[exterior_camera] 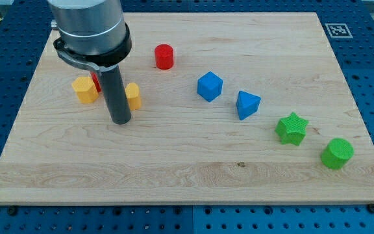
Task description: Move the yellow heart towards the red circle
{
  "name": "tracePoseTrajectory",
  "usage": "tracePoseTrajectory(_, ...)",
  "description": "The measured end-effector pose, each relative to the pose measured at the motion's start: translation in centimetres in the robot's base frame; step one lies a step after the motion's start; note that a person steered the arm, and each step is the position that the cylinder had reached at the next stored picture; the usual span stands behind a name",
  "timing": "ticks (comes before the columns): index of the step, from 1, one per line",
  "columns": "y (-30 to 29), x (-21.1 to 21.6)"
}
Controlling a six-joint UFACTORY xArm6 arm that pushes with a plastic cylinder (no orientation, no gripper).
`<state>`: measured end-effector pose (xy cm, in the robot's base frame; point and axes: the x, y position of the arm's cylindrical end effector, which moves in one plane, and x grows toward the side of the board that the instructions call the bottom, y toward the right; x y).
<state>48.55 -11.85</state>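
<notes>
The red circle (164, 56) is a short red cylinder near the view's top centre. A yellow block (133, 95), partly hidden by my rod, is likely the yellow heart; it sits just right of the rod. My tip (120, 121) rests on the board just below and left of this block, touching or nearly touching it. A second yellow block (84, 90) lies to the rod's left. A small red block (96, 81) shows behind the rod, mostly hidden.
A blue cube-like block (210, 86) and a blue triangular block (247, 104) lie right of centre. A green star (291, 128) and a green cylinder (337, 153) lie at the lower right. The wooden board (187, 175) ends in blue pegboard all round.
</notes>
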Motion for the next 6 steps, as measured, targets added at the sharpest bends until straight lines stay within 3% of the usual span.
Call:
tracePoseTrajectory(2, 0.0, -1.8)
tracePoseTrajectory(5, 2.0, -8.6)
tracePoseTrajectory(6, 2.1, -8.6)
